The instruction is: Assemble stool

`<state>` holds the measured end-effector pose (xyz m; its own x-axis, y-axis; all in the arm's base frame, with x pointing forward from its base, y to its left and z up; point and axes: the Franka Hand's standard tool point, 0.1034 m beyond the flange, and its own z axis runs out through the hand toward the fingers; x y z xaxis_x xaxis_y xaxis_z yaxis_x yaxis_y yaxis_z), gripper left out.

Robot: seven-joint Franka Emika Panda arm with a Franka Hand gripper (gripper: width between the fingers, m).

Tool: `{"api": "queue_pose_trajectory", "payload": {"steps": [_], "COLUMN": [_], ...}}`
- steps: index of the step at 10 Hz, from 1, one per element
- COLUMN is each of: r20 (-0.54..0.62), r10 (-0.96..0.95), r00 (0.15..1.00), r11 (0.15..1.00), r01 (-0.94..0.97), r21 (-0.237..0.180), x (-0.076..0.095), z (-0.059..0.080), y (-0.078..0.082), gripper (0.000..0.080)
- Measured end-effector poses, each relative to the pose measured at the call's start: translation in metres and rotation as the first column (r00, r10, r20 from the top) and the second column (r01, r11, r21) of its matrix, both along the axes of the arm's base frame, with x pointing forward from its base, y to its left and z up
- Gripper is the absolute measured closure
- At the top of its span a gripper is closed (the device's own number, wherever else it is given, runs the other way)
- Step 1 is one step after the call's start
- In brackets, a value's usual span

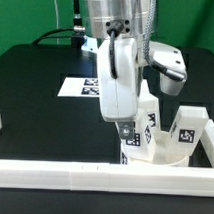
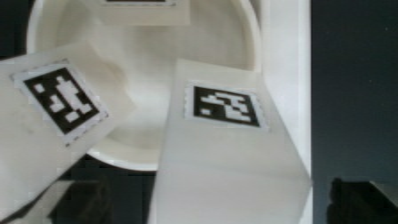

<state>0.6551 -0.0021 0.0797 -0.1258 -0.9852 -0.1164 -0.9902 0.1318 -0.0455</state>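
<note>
3 tagged legs (image 1: 147,118) stand in the round seat (image 1: 165,154); whether the fingers (image 1: 127,131) grip 1 is unclear.

1. Seat (image 1: 165,152): white, with a black-and-white tag on its side.
2. Legs (image 2: 222,140): white, each bearing a black-and-white square tag.
3. Marker board (image 1: 79,87): white with black tags.
4. Table (image 1: 35,93): black.
5. Backdrop (image 1: 28,17): green.

On the black table (image 1: 36,88) there are one round seat (image 1: 161,154), at least three tagged legs — one (image 1: 147,121) beside the arm, one (image 1: 187,127) at the exterior view's right, one (image 1: 134,139) under the gripper — one marker board (image 1: 84,88), and white border rails (image 1: 63,174) on three sides.
</note>
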Motion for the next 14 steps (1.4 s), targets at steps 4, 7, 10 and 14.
{"api": "queue_pose_trajectory", "payload": {"steps": [4,7,10,14], "r20": [0.043,0.063,0.038,0.045], "r10": [0.106,0.159,0.538,0.87], "r00": [0.993,0.985,0.842,0.491], "r11": [0.994,0.987,0.842,0.492], "r01": [-0.106,-0.159,-0.535,-0.862], "r21": [0.003,-0.007,-0.074,-0.122], "x": [0.008,0.011,0.006,0.005], "z": [0.027,0.029,0.029,0.027], "y": [0.005,0.004,0.009,0.013], "gripper": [0.015,0.015,0.015,0.015]}}
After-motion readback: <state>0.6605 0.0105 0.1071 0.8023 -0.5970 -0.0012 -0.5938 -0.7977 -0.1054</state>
